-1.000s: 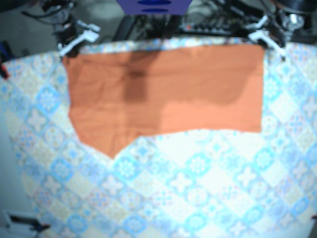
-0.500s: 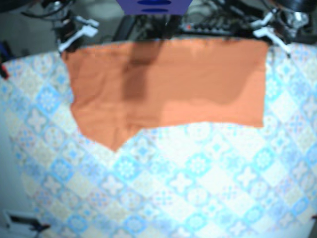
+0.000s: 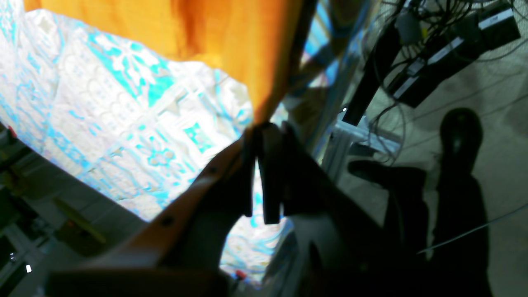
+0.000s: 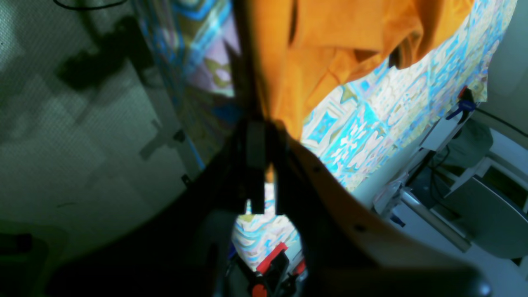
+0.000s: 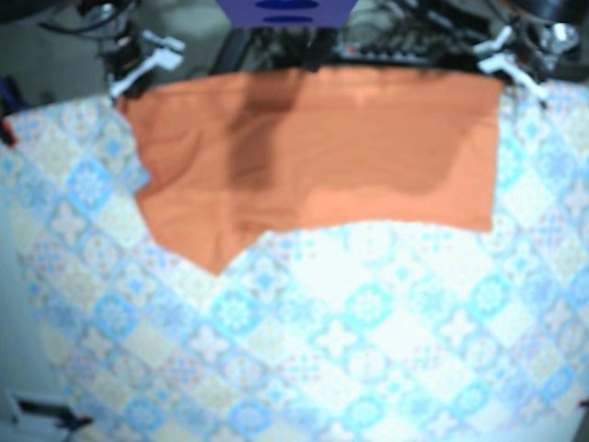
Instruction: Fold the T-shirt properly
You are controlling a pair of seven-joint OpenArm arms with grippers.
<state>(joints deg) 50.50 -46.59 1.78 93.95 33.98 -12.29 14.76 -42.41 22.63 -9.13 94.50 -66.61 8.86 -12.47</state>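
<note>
At the far edge of the bench (image 5: 368, 350) in the base view, the orange T-shirt (image 5: 322, 147) lies spread flat, with a corner held at each side. In the left wrist view, the left jaws are pinched tight on its hem. In the right wrist view, the right jaws clamp its edge too — fabric bunches above.

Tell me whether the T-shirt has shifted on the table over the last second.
Yes. The T-shirt has slid toward the far edge of the patterned tablecloth, exposing more tiles below its hem.
</note>
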